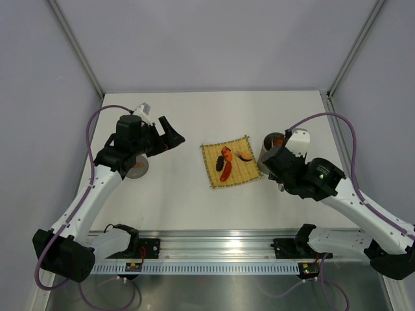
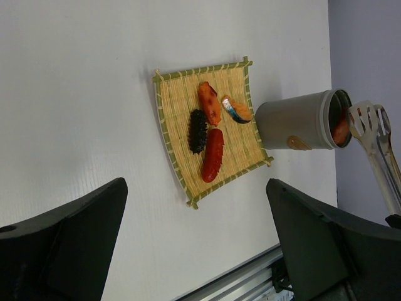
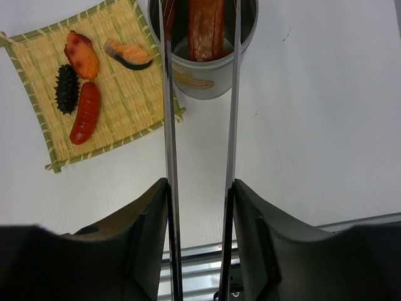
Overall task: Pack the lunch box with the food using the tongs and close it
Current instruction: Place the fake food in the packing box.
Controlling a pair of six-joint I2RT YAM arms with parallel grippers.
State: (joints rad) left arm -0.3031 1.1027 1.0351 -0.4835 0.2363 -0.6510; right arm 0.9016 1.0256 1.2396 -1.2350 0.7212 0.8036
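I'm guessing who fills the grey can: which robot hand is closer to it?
Right. The right gripper sits just beside the lunch box, its tongs at the box's mouth; the left gripper hangs open far across the mat.

Four food pieces (image 2: 212, 155) on woven mat (image 2: 175, 119), lunch box (image 2: 291, 122) just beside (tongs (image 2: 369, 125) at its mouth)

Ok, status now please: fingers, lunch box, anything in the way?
Fingers: left gripper open, empty; right gripper shut on the tongs. Tips at the lunch box mouth, red piece inside. Four food pieces on the mat. Nothing in the way.
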